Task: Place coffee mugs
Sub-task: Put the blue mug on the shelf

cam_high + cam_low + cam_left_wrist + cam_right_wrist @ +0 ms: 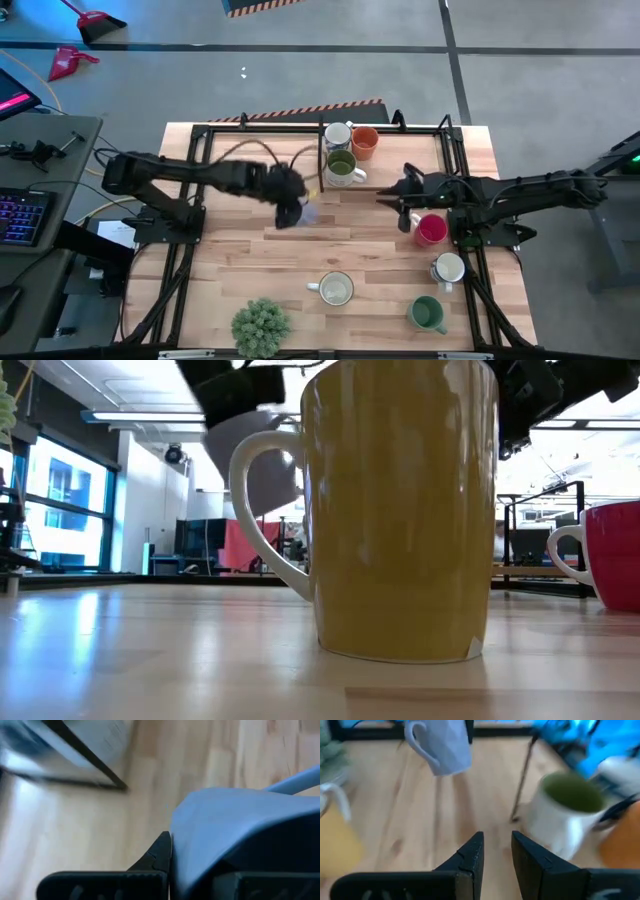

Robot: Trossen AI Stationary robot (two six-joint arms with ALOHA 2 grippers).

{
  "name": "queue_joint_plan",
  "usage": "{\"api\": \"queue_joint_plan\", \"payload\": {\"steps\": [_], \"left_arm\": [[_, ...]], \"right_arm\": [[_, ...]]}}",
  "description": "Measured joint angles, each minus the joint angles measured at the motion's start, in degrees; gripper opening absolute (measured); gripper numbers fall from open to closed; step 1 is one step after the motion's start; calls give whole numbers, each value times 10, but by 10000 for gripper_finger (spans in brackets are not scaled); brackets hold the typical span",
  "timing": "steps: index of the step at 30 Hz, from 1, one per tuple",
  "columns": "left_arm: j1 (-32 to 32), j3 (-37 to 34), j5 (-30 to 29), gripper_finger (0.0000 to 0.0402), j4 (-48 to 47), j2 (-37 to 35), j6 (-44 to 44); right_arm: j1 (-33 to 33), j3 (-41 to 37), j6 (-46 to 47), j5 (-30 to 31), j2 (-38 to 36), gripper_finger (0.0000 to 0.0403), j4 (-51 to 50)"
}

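The left gripper (292, 212) clamped a pale blue-grey ceramic mug (442, 745), apparently lifted, beside the olive-lined white mug (343, 167); level carriage was advisable.

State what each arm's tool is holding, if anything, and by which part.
The left tool is shut on the rim and wall of the pale blue-grey ceramic mug. The right tool holds nothing.

The wooden table (250, 265) carries seven mugs (336, 289), a potted plant (261, 326) and black frames (190, 250)
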Motion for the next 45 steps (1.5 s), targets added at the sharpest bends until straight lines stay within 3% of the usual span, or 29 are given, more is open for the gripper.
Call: {"api": "queue_joint_plan", "payload": {"steps": [5,11,16,23,31,45], "left_arm": [[44,61,-3,8,-1,8,71],[84,152,-3,8,-15,60,139],[100,250,9,8,-65,133,157],[76,347,33,8,-98,222,170],[45,394,76,8,-104,294,161],[10,399,79,8,-94,384,159]], "right_arm": [[0,0,-37,64,-73,78,24],[0,0,-18,60,-145,78,5],[0,0,4,48,-162,78,-13],[0,0,5,65,-163,78,-54],[0,0,-7,83,-163,78,-58],[0,0,-4,88,-163,78,-55]]}}
